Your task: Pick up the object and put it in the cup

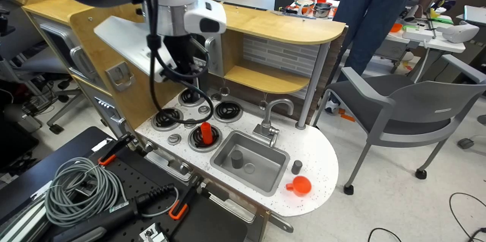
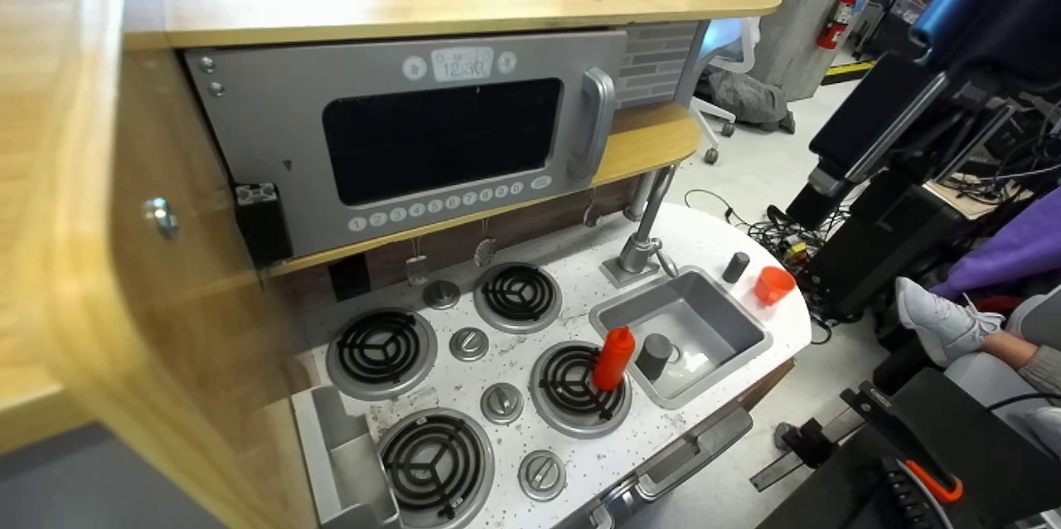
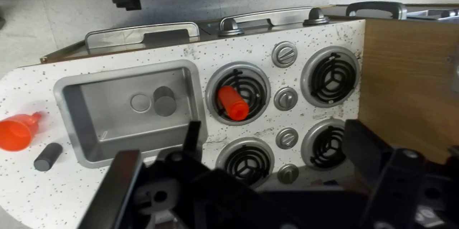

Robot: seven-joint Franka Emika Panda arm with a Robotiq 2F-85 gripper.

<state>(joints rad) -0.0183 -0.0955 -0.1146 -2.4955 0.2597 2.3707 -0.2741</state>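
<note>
An orange cup stands upright at the rounded counter end in both exterior views (image 1: 302, 186) (image 2: 773, 285) and at the left of the wrist view (image 3: 16, 132). A red bottle stands on a burner beside the sink (image 1: 206, 132) (image 2: 613, 358) (image 3: 233, 102). One dark grey cylinder stands in the sink (image 1: 237, 159) (image 2: 655, 356) (image 3: 165, 101). Another (image 1: 297, 167) (image 2: 735, 267) (image 3: 48, 157) stands on the counter beside the cup. My gripper (image 3: 273, 130) is open and empty high above the counter's front edge, near the sink. Cables partly hide it (image 1: 186, 63) in an exterior view. The task's object is not identified.
The sink (image 1: 279, 185) lies between stove and cup. A faucet (image 1: 269, 117) rises behind it. A wooden side panel (image 3: 405, 78) stands at the far end of the stove. A microwave (image 2: 431, 131) and a wooden shelf (image 1: 269, 79) stand at the back.
</note>
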